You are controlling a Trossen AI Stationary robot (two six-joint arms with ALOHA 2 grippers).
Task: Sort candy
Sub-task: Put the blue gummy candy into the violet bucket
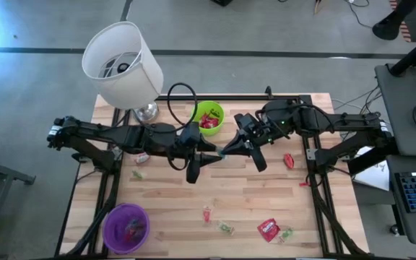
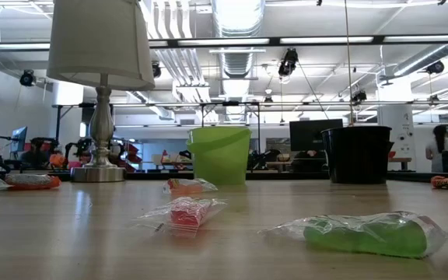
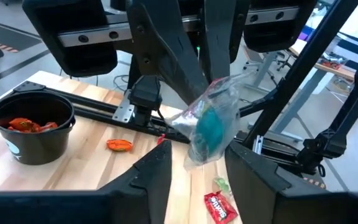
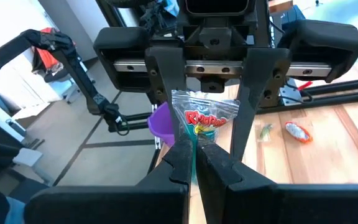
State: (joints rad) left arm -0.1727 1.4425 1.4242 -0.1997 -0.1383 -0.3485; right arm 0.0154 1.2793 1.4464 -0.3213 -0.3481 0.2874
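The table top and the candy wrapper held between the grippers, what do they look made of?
Table top: apparently pale wooden planks, visible grain and seams, satin sheen. Candy wrapper: likely thin clear plastic film, crinkled, glossy, with the blue sweet showing through.

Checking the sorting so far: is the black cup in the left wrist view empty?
No, the black cup holds several orange-red candy pieces lying at its bottom.

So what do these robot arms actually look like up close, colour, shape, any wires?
Both arms are black, built from jointed tube-like segments. The left arm and right arm each end in a boxy wrist block with a pale metal rail. Two flat, tapering black fingers slide on that rail. A black cable loops up near the left arm's wrist.
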